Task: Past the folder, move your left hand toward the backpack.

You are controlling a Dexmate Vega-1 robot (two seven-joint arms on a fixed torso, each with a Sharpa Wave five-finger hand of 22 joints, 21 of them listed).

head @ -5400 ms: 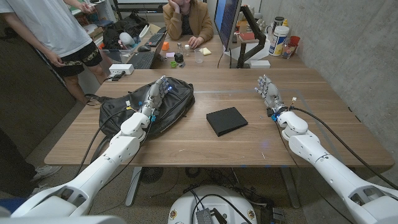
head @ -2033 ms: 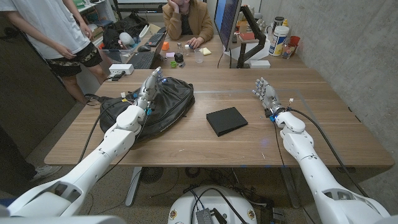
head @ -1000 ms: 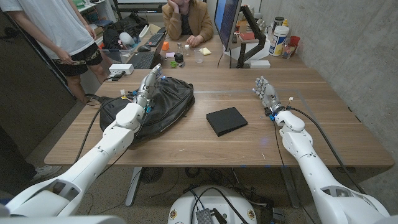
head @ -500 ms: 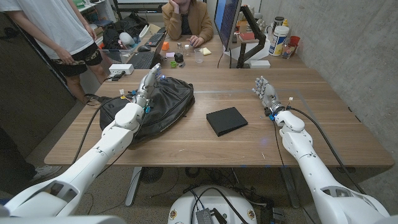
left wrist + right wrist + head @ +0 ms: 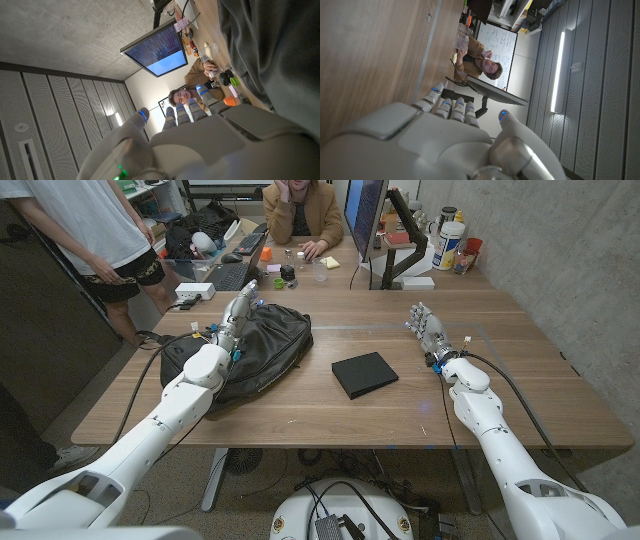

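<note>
Head view: our left hand [image 5: 237, 313] stands over the far left part of the black backpack [image 5: 262, 345], fingers straight and apart, holding nothing, which suits a reach, not a grasp. The black folder [image 5: 364, 373] lies mid-counter [image 5: 300, 415], well apart. Our right hand [image 5: 426, 328] waits, fingers spread, empty.

Left wrist view: grey backpack fabric [image 5: 280, 55] close beside the hand.

Right wrist view: bare wood under the hand.

Wooden table [image 5: 400, 415] carries black backpack [image 5: 270, 345], black folder [image 5: 364, 374] beside it, apart.
</note>
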